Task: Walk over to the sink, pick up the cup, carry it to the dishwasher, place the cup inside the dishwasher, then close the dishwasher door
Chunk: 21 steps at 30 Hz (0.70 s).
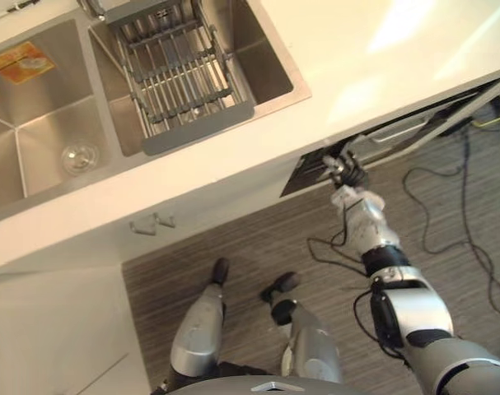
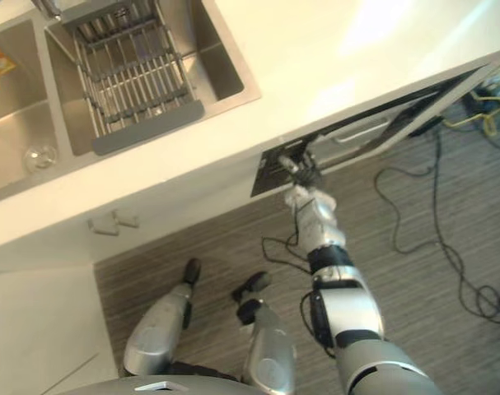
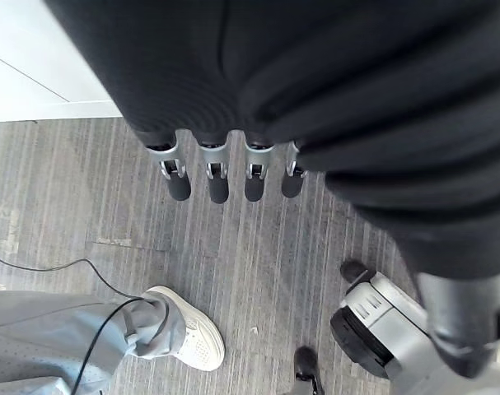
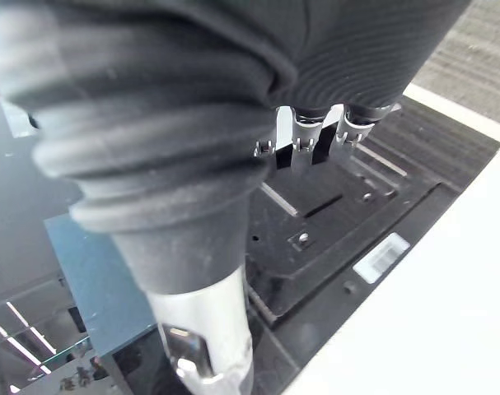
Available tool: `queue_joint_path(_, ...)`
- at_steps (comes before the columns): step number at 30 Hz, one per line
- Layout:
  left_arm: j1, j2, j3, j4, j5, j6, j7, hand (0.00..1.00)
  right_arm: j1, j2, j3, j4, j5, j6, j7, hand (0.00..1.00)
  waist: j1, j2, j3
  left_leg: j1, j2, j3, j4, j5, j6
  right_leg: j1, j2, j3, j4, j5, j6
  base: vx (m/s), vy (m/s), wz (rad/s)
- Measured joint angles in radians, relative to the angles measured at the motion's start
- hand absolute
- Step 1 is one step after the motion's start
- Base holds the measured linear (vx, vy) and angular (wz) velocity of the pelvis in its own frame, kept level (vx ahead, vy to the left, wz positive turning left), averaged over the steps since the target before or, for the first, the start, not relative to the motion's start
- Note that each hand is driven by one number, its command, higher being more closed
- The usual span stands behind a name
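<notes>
A clear round glass, seemingly the cup, lies at the bottom of the left basin of the steel sink. The dishwasher sits under the counter to the right, its dark door ajar by a narrow gap. My right hand reaches up to the door's top edge, and its fingers point straight at the black inner panel, holding nothing. Down at my side, my left hand hangs over the floor with straight, empty fingers.
A metal drying rack spans the right basin. The white counter overhangs the cabinet front with its handles. Cables trail on the striped floor at right. A person's trouser leg and white shoe stand close behind.
</notes>
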Motion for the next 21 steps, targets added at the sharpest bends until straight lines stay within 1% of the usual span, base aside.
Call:
queue_joint_path(1,0.000,0.000,0.001,0.021,0.000,-0.007,-0.001,0.00,0.034,0.018,0.015,-0.023,-0.008,0.000,-0.011,0.00,0.002,-0.006,-0.023,0.005,0.005,0.014,0.000,-0.002,0.000,0.006,0.012,0.008,-0.022,0.009,0.004,0.05,0.009,-0.27)
queue_joint_path(3,0.000,0.000,0.005,0.044,0.000,-0.014,-0.001,0.00,0.083,0.048,0.035,-0.081,-0.088,0.001,-0.047,0.00,0.000,-0.012,-0.058,0.006,0.013,0.027,-0.001,-0.011,0.002,0.019,0.033,0.019,-0.063,0.016,0.010,0.04,0.027,-0.27)
queue_joint_path(4,0.001,0.000,0.011,0.052,0.000,-0.018,0.000,0.00,0.106,0.061,0.053,-0.102,-0.172,0.009,-0.092,0.00,-0.001,-0.017,-0.079,0.012,0.015,0.040,0.000,-0.020,0.003,0.032,0.046,0.027,-0.093,0.028,0.019,0.04,0.035,-0.25)
queue_joint_path(6,0.001,-0.001,0.034,0.057,0.001,-0.038,0.000,0.00,0.151,0.079,0.069,-0.119,-0.271,0.023,-0.158,0.00,-0.006,-0.028,-0.109,0.037,0.016,0.049,-0.002,-0.033,0.002,0.066,0.063,0.033,-0.140,0.047,0.024,0.09,0.060,-0.17)
queue_joint_path(8,0.001,-0.001,0.058,0.061,0.001,-0.063,0.000,0.00,0.222,0.092,0.089,-0.163,-0.335,0.040,-0.216,0.00,-0.008,-0.047,-0.143,0.060,0.017,0.065,-0.008,-0.045,0.005,0.088,0.073,0.053,-0.169,0.062,0.024,0.11,0.060,-0.16)
queue_joint_path(9,0.001,-0.001,0.061,0.067,0.000,-0.072,0.000,0.00,0.242,0.098,0.091,-0.175,-0.357,0.044,-0.227,0.00,-0.010,-0.054,-0.154,0.068,0.017,0.069,-0.013,-0.047,0.005,0.094,0.076,0.059,-0.178,0.069,0.024,0.13,0.059,-0.17)
queue_joint_path(10,0.001,-0.002,0.066,0.069,0.000,-0.086,0.001,0.00,0.292,0.111,0.100,-0.205,-0.389,0.046,-0.246,0.00,-0.022,-0.068,-0.178,0.081,0.016,0.075,-0.026,-0.049,0.006,0.106,0.081,0.063,-0.200,0.082,0.027,0.12,0.059,-0.14)
queue_joint_path(11,0.001,-0.003,0.068,0.071,0.000,-0.100,0.003,0.00,0.335,0.121,0.104,-0.228,-0.411,0.049,-0.253,0.00,-0.028,-0.081,-0.200,0.088,0.015,0.085,-0.035,-0.051,0.007,0.107,0.083,0.072,-0.211,0.093,0.028,0.17,0.072,-0.23)
queue_joint_path(12,0.005,-0.001,0.070,0.077,0.004,-0.130,0.011,0.00,0.387,0.133,0.107,-0.243,-0.439,0.049,-0.263,0.00,-0.034,-0.092,-0.219,0.103,0.014,0.098,-0.039,-0.055,0.004,0.118,0.088,0.087,-0.226,0.105,0.030,0.15,0.062,-0.25)
queue_joint_path(13,0.010,-0.001,0.072,0.079,0.003,-0.156,0.013,0.00,0.425,0.139,0.106,-0.249,-0.464,0.050,-0.268,0.00,-0.042,-0.095,-0.225,0.114,0.013,0.105,-0.037,-0.065,0.005,0.135,0.091,0.092,-0.237,0.111,0.030,0.15,0.060,-0.28)
queue_joint_path(14,0.018,-0.003,0.072,0.079,0.002,-0.168,0.014,0.00,0.469,0.141,0.106,-0.252,-0.475,0.054,-0.269,0.00,-0.047,-0.096,-0.240,0.124,0.011,0.118,-0.038,-0.072,0.009,0.142,0.091,0.102,-0.245,0.115,0.029,0.14,0.068,-0.27)
queue_joint_path(15,0.026,-0.003,0.073,0.082,-0.008,-0.168,0.017,0.00,0.520,0.146,0.106,-0.252,-0.497,0.066,-0.268,0.00,-0.055,-0.095,-0.264,0.131,0.009,0.125,-0.037,-0.080,0.013,0.145,0.092,0.113,-0.252,0.119,0.034,0.14,0.073,-0.25)
queue_joint_path(16,0.027,-0.004,0.074,0.089,-0.017,-0.166,0.019,0.00,0.544,0.149,0.107,-0.250,-0.511,0.067,-0.267,0.00,-0.062,-0.094,-0.270,0.135,0.008,0.128,-0.037,-0.084,0.015,0.148,0.091,0.116,-0.252,0.119,0.034,0.16,0.082,-0.18)
queue_joint_path(18,0.027,-0.005,0.078,0.100,-0.087,-0.117,0.020,0.00,0.609,0.162,0.106,-0.196,-0.549,0.083,-0.261,0.00,-0.082,-0.091,-0.278,0.164,0.006,0.138,-0.038,-0.099,0.016,0.174,0.088,0.121,-0.252,0.119,0.035,0.16,0.081,-0.08)
queue_joint_path(21,0.027,-0.005,0.080,0.115,-0.168,-0.109,0.018,0.00,0.657,0.168,0.095,-0.109,-0.549,0.096,-0.246,0.00,-0.091,-0.093,-0.300,0.177,0.003,0.144,-0.039,-0.108,0.019,0.181,0.085,0.124,-0.252,0.120,0.044,0.15,0.091,-0.05)
